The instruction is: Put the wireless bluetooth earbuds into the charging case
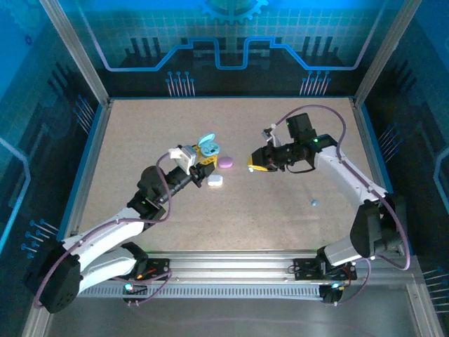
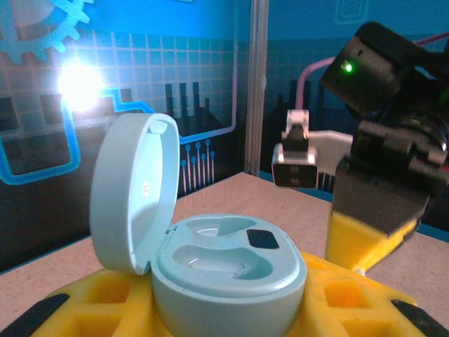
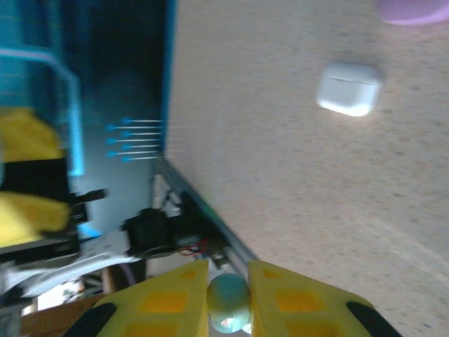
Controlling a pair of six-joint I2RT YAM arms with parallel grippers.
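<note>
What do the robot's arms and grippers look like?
The left arm and right arm have white links, black joints and looping purple cables. The left gripper and right gripper have blocky yellow fingers. Each arm carries a small green light.

This is a robotics lab test cell. The speckled beige worktop [image 1: 231, 210] is fenced by aluminium frame posts [image 1: 77, 53] rising from its far corners. Blue backdrop panels [image 1: 140, 35] stand behind and beside it, printed with a gear [image 1: 231, 7] and circuit traces. Along the worktop's near edge, an extruded metal rail [image 1: 231, 261] carries the bolted-down, cabled left arm [image 1: 105, 235] and right arm [image 1: 347, 179].
</note>
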